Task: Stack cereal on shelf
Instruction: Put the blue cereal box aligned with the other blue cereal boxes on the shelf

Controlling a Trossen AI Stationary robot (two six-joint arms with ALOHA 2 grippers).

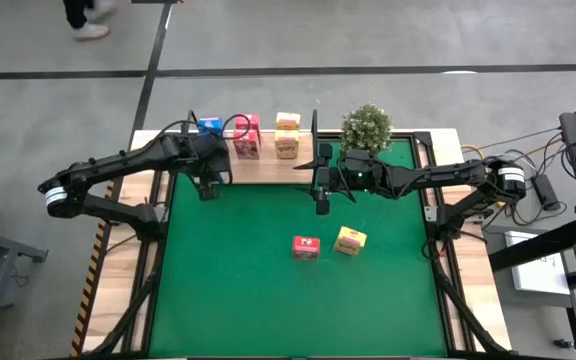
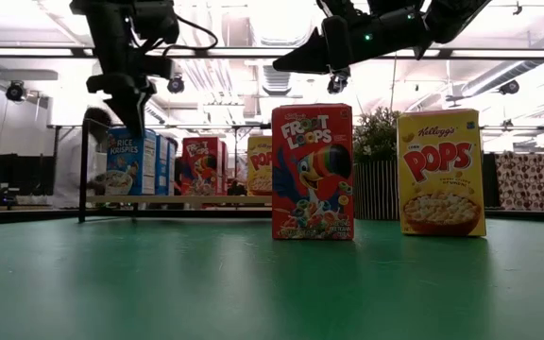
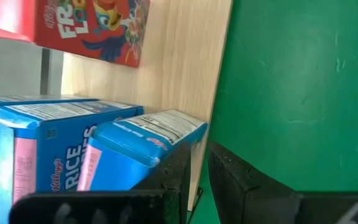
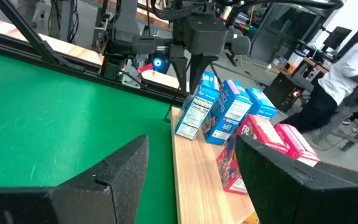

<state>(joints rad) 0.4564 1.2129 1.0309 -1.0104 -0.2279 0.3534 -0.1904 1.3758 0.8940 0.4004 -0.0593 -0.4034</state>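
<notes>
Left gripper (image 4: 190, 61) seen nearly closed above blue cereal boxes (image 4: 219, 111) on the shelf (image 1: 268, 166), nothing gripped, right gripper (image 1: 321, 197) held open over the mat (image 1: 268, 280), far boxes partly hidden.

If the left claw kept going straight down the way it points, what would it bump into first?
Probably the tilted blue cereal box on the wooden shelf. The left claw, its fingers pinched nearly together, hangs right above that box's top edge, though depth is hard to judge, so it might slip just past onto the green mat.
</notes>
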